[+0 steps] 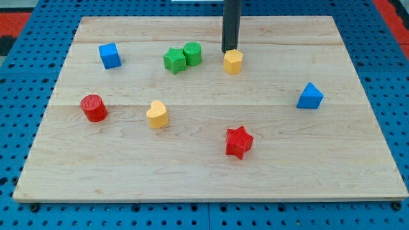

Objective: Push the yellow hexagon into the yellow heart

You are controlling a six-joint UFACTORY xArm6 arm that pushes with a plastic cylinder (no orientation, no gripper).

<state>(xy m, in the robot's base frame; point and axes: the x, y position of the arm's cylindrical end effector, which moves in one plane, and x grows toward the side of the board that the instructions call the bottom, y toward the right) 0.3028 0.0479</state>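
No jaws here: my tip (229, 51) touches the hexagon's (233, 62) top-left edge; the heart (156, 114) lies down-left of the hexagon.

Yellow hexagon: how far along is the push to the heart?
Done: my tip sits at the yellow hexagon, just on its top side in the view. In hand: contact looks made or near. Left: the whole push; the yellow heart lies well apart, toward the view's lower left.
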